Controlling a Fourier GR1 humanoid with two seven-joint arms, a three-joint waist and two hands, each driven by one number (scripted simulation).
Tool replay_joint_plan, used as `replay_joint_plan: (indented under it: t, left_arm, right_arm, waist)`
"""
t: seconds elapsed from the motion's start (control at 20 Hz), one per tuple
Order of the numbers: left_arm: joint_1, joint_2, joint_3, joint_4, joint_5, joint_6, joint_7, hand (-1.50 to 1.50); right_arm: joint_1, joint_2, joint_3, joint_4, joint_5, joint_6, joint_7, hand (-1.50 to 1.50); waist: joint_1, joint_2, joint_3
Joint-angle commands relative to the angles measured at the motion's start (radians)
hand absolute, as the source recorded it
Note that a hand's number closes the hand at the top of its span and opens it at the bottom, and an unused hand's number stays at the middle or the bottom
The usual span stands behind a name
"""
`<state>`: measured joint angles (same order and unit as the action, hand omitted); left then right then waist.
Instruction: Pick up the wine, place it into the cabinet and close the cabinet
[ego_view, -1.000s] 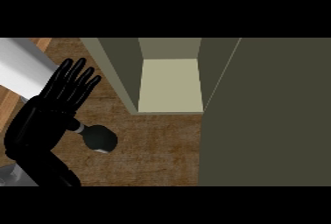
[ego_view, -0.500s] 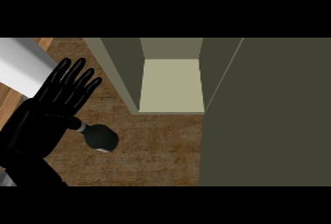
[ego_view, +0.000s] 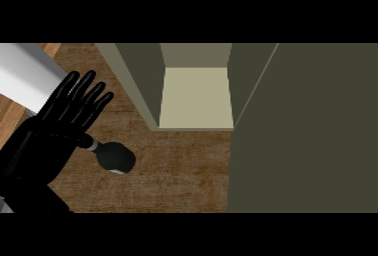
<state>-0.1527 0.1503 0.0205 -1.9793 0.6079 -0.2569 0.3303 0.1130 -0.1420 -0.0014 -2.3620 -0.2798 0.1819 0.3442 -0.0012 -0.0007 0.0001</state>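
Head view only: left hand (ego_view: 70, 117) open, fingers straight, holding nothing, above wine (ego_view: 112, 156), which stands on the bench (ego_view: 177, 170) near its left edge. Cabinet (ego_view: 196, 97) open toward the front; door (ego_view: 303, 125) ajar. Right hand unseen. Risk: a sideways brush topples the bottle.
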Motion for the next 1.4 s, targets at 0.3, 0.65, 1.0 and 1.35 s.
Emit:
replay_joint_plan:
  t: [0.3,0.65,1.0,1.35]
  left_arm:
    - [0.051,0.017,0.054,0.054,-0.026,-0.064,-0.029,-1.50]
    - [0.090,0.057,0.137,0.065,-0.021,-0.099,-0.043,-1.50]
    - [0.059,0.085,0.188,0.261,-0.069,-0.203,-0.151,-1.50]
    - [0.075,0.069,0.195,0.480,-0.208,-0.314,-0.358,-1.50]
  right_arm:
    - [0.080,0.052,0.041,-0.029,0.048,0.054,-0.046,-1.50]
    - [-0.008,0.019,-0.028,-0.078,-0.020,0.018,0.085,-1.50]
    - [-0.079,-0.002,-0.114,-0.023,-0.086,0.016,0.106,-1.50]
    - [-0.056,0.051,0.023,-0.091,0.027,-0.022,0.153,-1.50]
  waist:
    - [-0.002,0.000,0.000]
    - [0.001,0.000,0.000]
    - [-0.001,0.001,0.000]
    - [-0.004,0.002,-0.001]
